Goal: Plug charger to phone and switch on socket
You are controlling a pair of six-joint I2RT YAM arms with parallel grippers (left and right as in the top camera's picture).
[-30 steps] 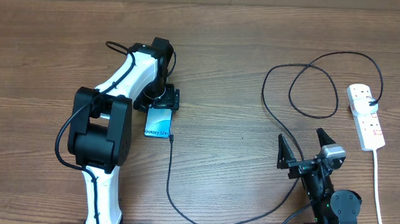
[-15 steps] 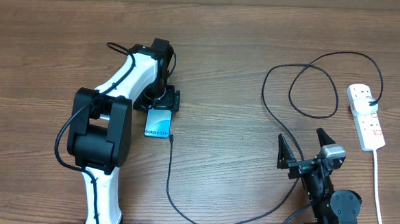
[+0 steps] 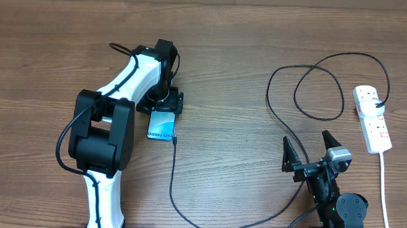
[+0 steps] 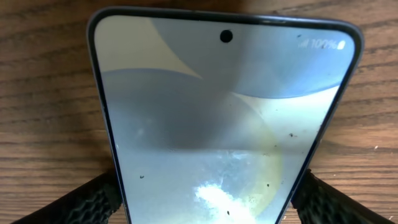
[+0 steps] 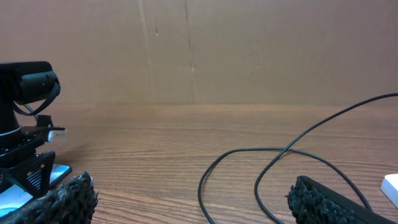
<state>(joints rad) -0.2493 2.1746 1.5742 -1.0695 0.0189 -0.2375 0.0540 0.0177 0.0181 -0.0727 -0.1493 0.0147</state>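
Slim rectangular smartphone with blue-and-white screen and "Galaxy" lettering: laid flat, screen up, on the brown wood-grain table, left of centre. Left gripper, on the white-and-black arm: placed over the phone's far end, jaws wide apart; in the wrist view one black textured finger is seen at each long edge of the phone, but whether the edges are pressed cannot be told. Long thin black charger cable: its small connector tip is found at the phone's near right corner, seating not discernible; the cable is run toward the near edge, then right and away in loops. White oblong power strip: set at the far right, well apart from the phone, with a black plug inserted and a white cord trailed toward the near edge. Right gripper: jaws spread fully, nothing held, near the cable's right-hand run.
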